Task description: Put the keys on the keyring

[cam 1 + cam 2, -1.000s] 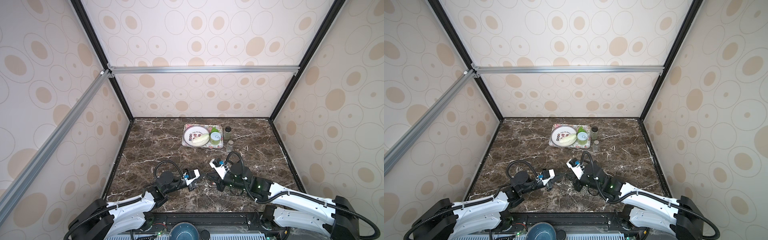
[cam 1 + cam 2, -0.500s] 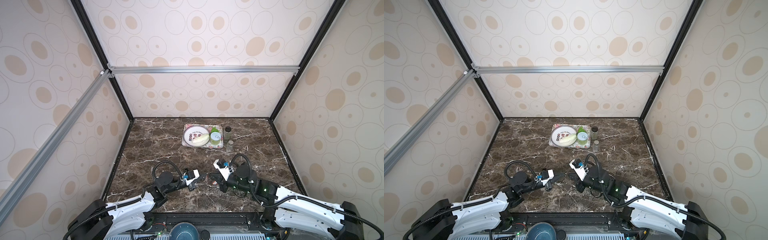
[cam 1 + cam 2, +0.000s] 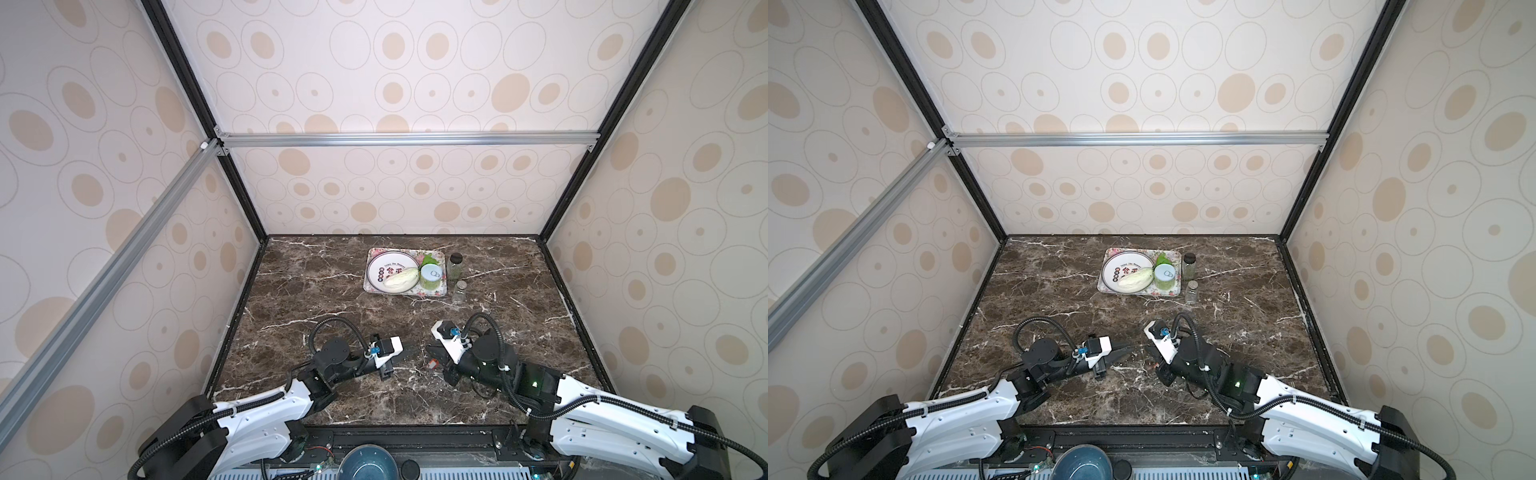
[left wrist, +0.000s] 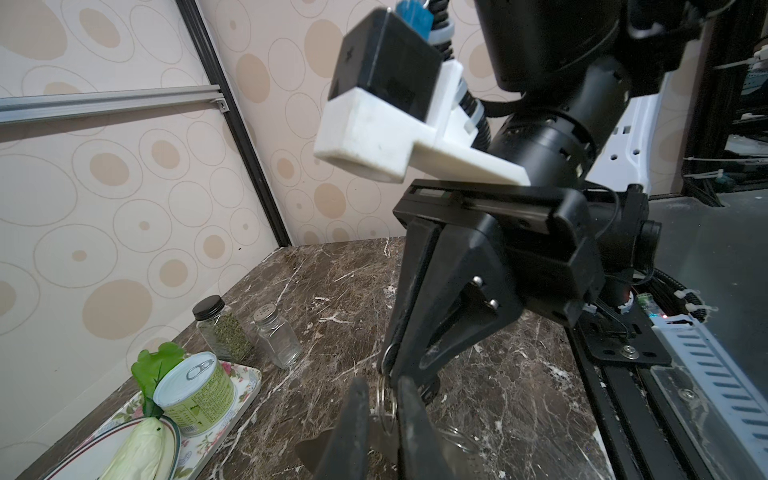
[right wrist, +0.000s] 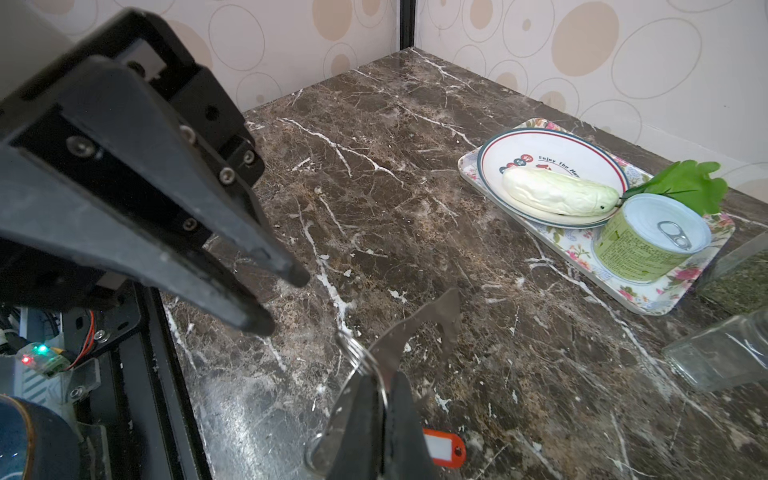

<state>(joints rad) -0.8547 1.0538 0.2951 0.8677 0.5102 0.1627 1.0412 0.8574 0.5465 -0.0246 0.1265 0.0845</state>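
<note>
right gripper [image 5: 384, 384]: clenched on ring [image 5: 357, 354], grey key [image 5: 419, 326] sticking out toward tray [image 5: 660, 303] | left gripper [image 5: 278, 299]: jaws slightly parted, empty, just beside ring | red tag [image 5: 442, 449]: hanging from ring in right gripper, well apart from tray

plate [image 5: 590, 160], on the tray [image 5: 665, 297]: curved black print reads "Enjoy The Mo…", and the rest runs out of sight behind the pale vegetable [image 5: 557, 195] lying on the plate.
plate, under that print: red characters and small round emblems, too small to read.
can [image 5: 640, 249], on the tray beside the plate: green label with fine print, illegible.
</note>
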